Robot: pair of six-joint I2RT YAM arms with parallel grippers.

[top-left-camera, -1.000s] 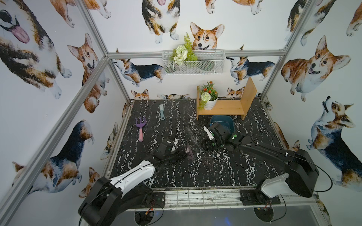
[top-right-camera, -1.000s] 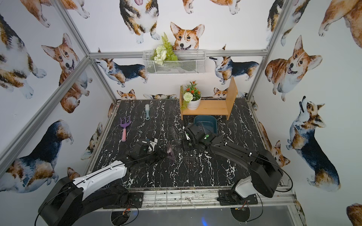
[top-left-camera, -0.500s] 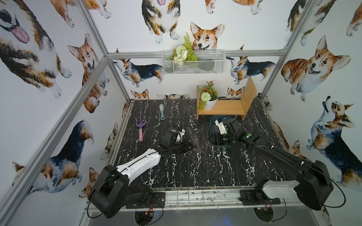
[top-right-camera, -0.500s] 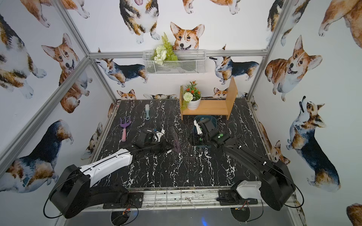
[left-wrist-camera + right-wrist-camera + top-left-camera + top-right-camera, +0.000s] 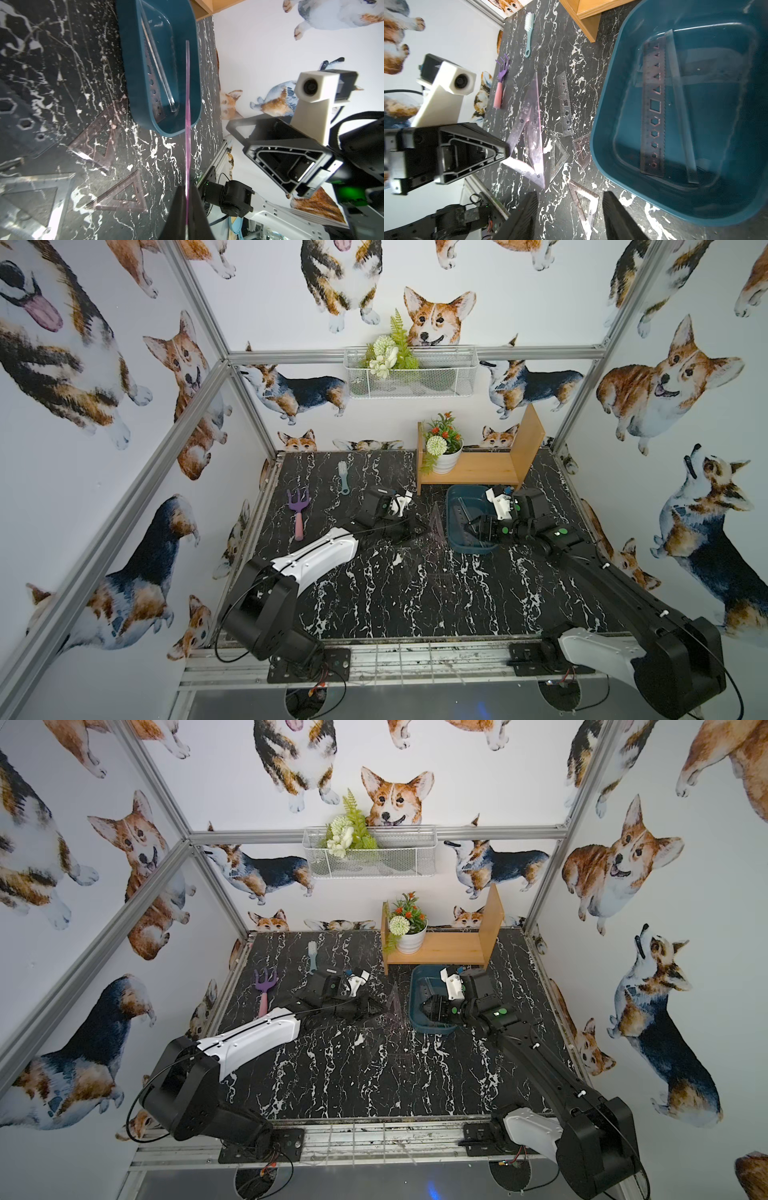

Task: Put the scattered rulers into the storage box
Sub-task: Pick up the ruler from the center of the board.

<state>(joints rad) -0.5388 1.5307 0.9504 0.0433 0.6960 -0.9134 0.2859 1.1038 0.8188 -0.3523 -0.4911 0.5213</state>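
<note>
- Both top views: my right arm point(image 5: 557, 533) covers part of the storage box point(image 5: 452, 526); I can't read its contents.
- Left wrist view: purple set square point(image 5: 188, 104) shows edge-on only, base buried in my left gripper point(image 5: 187, 191).
- Right wrist view: the storage box runs off-frame.

Desk point(image 5: 415, 593): black marble-pattern top with white veining.

Toy garden fork point(image 5: 298, 512): purple tines, pink handle. It lies flat near the left edge, tines toward the far edge.

Brush point(image 5: 343, 477): pale blue. It lies flat beyond the fork, nearer the far edge, bristles farthest away.

Wooden shelf point(image 5: 478, 468): stands at the far edge toward the right corner, with an upright panel at its right end.

Potted plant point(image 5: 444, 448): white pot with orange and white blooms, set on the shelf's left end.

Wire-mesh basket point(image 5: 436, 379): white, hung on the back wall above the desk, with fern and white flowers point(image 5: 388, 354) at its left end.

Walls: corgi print, in an aluminium frame.
</note>
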